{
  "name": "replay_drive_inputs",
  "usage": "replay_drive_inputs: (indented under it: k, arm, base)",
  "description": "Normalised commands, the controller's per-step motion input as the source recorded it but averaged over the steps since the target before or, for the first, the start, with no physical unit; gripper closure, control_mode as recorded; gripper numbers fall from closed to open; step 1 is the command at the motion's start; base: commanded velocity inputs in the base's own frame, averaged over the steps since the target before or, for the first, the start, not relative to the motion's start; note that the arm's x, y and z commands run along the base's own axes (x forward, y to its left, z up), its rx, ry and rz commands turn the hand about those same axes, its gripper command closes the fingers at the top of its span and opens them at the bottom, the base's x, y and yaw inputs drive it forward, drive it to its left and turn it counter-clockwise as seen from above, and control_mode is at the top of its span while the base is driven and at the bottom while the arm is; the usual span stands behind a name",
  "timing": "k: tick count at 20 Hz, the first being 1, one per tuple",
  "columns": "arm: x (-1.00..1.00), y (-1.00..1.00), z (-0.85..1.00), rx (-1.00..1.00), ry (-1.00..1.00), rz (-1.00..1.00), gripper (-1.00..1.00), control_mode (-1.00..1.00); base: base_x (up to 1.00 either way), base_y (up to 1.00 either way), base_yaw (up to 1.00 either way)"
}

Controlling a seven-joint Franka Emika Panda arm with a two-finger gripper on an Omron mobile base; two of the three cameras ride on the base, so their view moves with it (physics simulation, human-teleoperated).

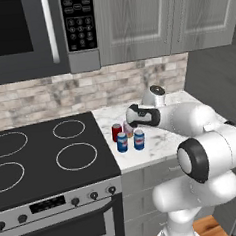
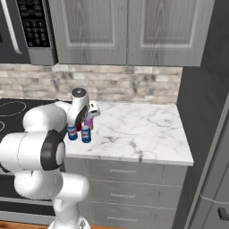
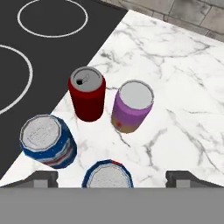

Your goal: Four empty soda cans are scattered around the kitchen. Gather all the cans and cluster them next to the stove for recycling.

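Four soda cans stand clustered on the marble counter just right of the stove point(image 1: 38, 161). In the hand view the red can point(image 3: 87, 98) and the pink-purple can point(image 3: 132, 106) stand side by side, with one blue can point(image 3: 48, 142) nearer the cooktop point(image 3: 43, 52) and a second blue can point(image 3: 108, 177) at the bottom. My gripper point(image 3: 111, 179) is open above that second blue can, its fingertips point(image 3: 41, 178) wide apart and holding nothing. The left base view shows the red can point(image 1: 116, 131), both blue cans point(image 1: 122, 141) point(image 1: 138, 139) and the gripper point(image 1: 131, 124) over them.
The marble counter point(image 2: 134, 129) runs right from the cluster to a dark tall panel point(image 2: 205, 134). A black microwave point(image 1: 23, 32) hangs over the stove, with grey cabinets point(image 2: 125, 31) beside it. A brick backsplash point(image 1: 87, 90) lines the wall. Drawers point(image 2: 129, 174) sit under the counter.
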Motion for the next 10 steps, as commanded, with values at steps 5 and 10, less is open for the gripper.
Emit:
replay_drive_inputs:
  k: [5, 10]
  arm:
    - [-0.5, 0.0, 0.62, 0.0, 0.02, 0.0, -1.0, -1.0]
    - [-0.61, 0.0, 0.74, 0.0, 0.15, -0.01, -1.0, -1.0]
  base:
    - [0.0, 0.0, 0.0]
    - [0.0, 0.0, 0.0]
